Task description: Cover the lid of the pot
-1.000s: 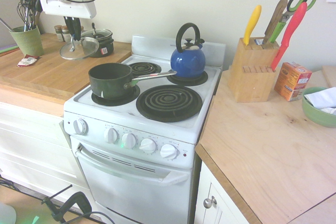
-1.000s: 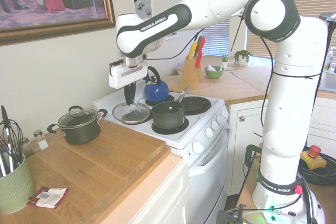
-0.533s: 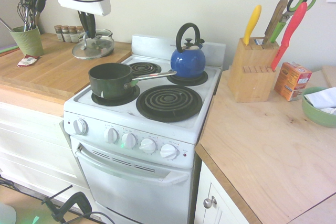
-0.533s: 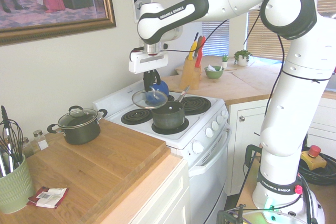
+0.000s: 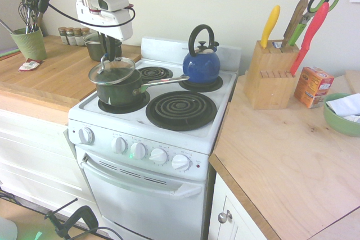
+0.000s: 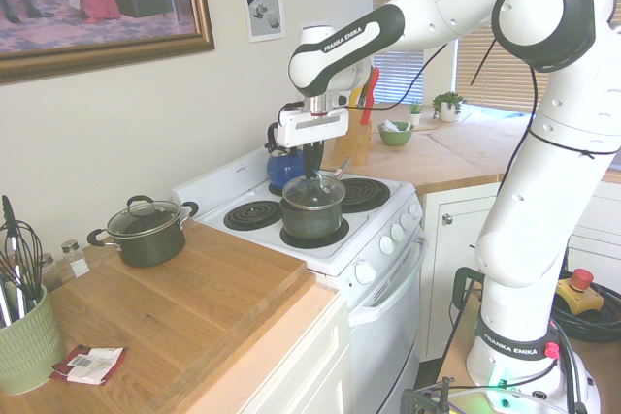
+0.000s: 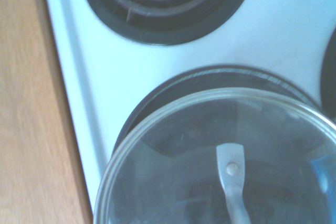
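Observation:
The pot (image 5: 119,88), a dark green saucepan with a long silvery handle (image 5: 166,80), stands on the front left burner of the white stove (image 5: 140,139). My gripper (image 5: 111,55) is shut on the knob of the clear glass lid (image 5: 111,71) and holds it just over the pot's mouth, slightly tilted. From the other side, the lid (image 6: 312,191) lies right above the pot (image 6: 312,220) under the gripper (image 6: 312,164). In the wrist view the lid (image 7: 173,171) fills the lower part, with the dark pot showing through the glass.
A blue kettle (image 5: 201,63) stands on the back right burner, close behind the pot's handle. A small black two-handled pot (image 6: 146,230) is on the wooden counter (image 5: 50,77). A knife block (image 5: 273,74), an orange box (image 5: 313,86) and a green bowl (image 5: 342,113) are on the right counter.
The arm carried the lid from above the wooden counter across to the stove and brought it to just over the pot. The pot and kettle have not moved.

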Robot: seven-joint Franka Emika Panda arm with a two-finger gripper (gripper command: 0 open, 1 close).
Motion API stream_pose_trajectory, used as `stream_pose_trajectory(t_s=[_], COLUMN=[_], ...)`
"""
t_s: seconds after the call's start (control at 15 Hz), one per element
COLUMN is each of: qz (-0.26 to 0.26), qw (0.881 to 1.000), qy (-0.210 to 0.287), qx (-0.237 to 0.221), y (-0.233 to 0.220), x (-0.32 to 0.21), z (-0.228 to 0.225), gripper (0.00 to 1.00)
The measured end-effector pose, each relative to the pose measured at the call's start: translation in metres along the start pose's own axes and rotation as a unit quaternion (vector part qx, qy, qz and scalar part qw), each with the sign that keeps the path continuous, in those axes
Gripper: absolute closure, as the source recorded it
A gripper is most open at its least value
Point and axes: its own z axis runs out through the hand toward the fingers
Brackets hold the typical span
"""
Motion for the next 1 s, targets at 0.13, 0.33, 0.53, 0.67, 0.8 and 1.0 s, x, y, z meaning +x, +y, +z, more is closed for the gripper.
stream_pose_trajectory(t_s=[0.13,0.33,0.53,0.67,0.8,1.0], qz=[0.001,0.004,0.008,0.009,0.009,0.008], qw=[1.0,1.0,1.0,1.0,1.0,1.0], qy=[0.002,0.004,0.003,0.006,0.01,0.011], qx=[0.002,-0.001,-0.004,-0.001,0.003,0.005], y=[-0.004,-0.015,-0.025,-0.029,-0.031,-0.033], x=[0.004,0.015,0.028,0.033,0.035,0.035], z=[0.002,0.012,0.022,0.019,0.012,0.008], gripper=[1.0,1.0,1.0,1.0,1.0,1.0])
